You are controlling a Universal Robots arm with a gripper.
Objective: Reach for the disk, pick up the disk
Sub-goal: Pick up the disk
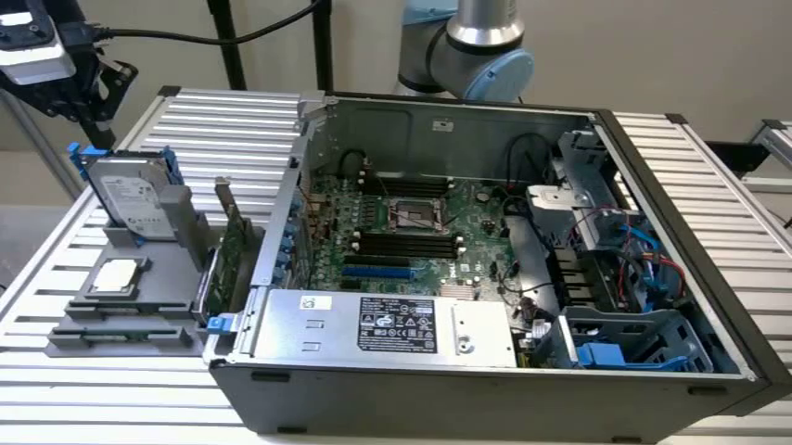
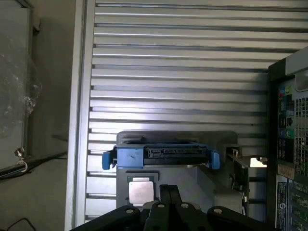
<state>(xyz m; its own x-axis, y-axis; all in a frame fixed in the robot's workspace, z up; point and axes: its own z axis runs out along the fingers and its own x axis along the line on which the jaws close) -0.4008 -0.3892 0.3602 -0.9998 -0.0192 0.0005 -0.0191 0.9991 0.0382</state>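
Observation:
The disk stands upright in a grey holder at the exterior view's left. It is silver-grey with a white label and a blue carrier frame. My gripper hangs just above its top corner, apart from it and holding nothing. In the wrist view the disk shows edge-on, with blue tabs at both ends. My gripper is shut there, its fingers pressed together a little short of the disk's edge.
A small square CPU chip lies in the holder below the disk, and a green card stands beside it. An open computer case with a silver power-supply box sits on the slatted metal table.

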